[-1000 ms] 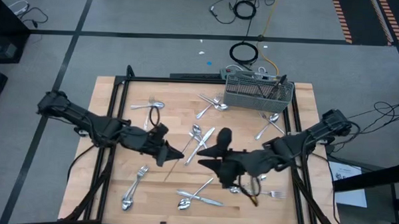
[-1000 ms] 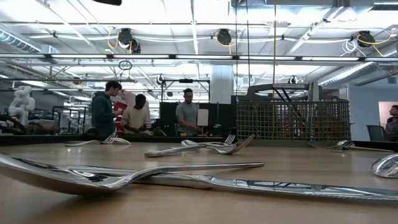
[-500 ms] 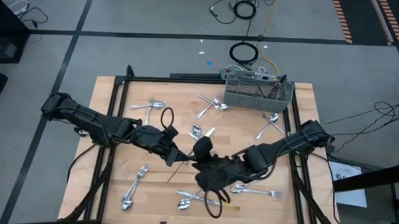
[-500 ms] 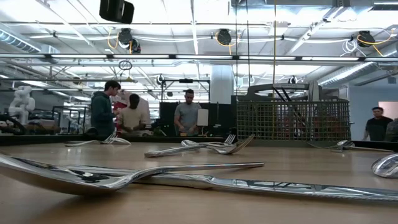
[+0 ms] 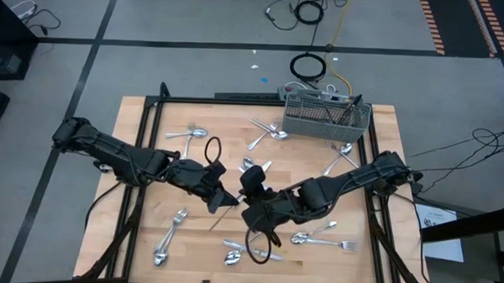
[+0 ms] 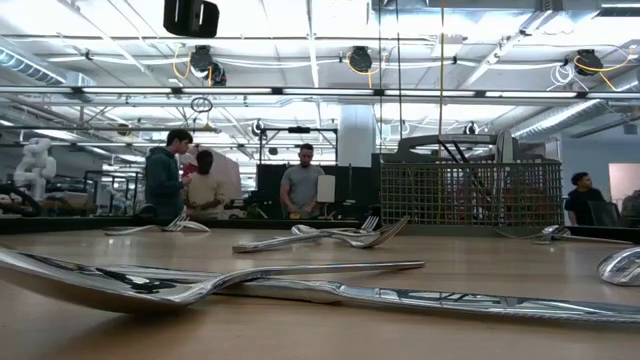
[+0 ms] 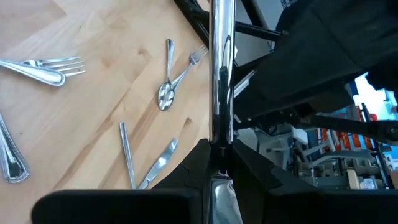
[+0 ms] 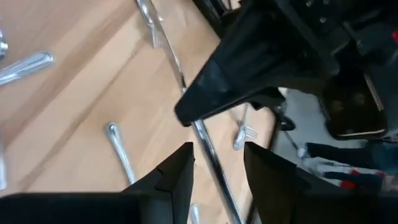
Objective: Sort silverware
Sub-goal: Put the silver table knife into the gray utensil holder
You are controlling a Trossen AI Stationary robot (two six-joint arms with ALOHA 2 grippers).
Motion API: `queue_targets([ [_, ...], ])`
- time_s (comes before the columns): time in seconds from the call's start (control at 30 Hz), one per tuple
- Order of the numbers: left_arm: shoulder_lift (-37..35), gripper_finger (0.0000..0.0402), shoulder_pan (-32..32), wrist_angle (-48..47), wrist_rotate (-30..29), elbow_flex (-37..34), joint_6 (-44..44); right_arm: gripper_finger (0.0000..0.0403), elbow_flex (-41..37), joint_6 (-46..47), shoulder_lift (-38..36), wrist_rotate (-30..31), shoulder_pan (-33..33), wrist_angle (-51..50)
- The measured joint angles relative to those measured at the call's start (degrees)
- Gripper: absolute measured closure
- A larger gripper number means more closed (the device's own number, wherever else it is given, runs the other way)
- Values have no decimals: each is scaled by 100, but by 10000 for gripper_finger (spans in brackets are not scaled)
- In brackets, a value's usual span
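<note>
The right gripper point(image 5: 249, 189) has slid toward frame centre since the earlier view, its fingers point(image 8: 177, 177) parted around a slim shiny utensil point(image 7: 221, 74) that the left gripper point(image 5: 225, 199) clamps. Loose silverware point(image 5: 250, 249) lies scattered on the pale wooden table point(image 5: 143, 138); upper right, a wire-mesh basket point(image 5: 324, 117).

Mirror-bright polished metal silverware point(image 6: 300, 290) lies on a smooth pale wood table point(image 5: 148, 230); the basket point(image 5: 324, 117) looks like grey wire mesh.

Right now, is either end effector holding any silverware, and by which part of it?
The left end effector grips a slender silver utensil partway along its length. The right end effector stands open around that utensil's far part, not clamped on it.
</note>
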Motion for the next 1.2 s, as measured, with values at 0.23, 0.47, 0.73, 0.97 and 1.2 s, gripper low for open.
queue_targets([
  [0.23, -2, 346, 0, 2, 7, -1, 131, 271, 0, 79, 9, -296, -83, -124],
  [0.47, -2, 346, 0, 2, 7, -2, 168, 282, 0, 84, 12, -307, -125, -132],
  [0.73, 0, 346, -2, -113, 39, -9, 180, 357, 0, 128, 161, -464, -129, -183],
  [0.97, 0, 329, -13, -234, -42, -15, 330, 396, -1, 616, 245, -564, -82, -147],
  [1.2, -36, 274, 57, -242, -179, 2, 793, 400, -11, 1043, 264, -858, 20, -180],
])
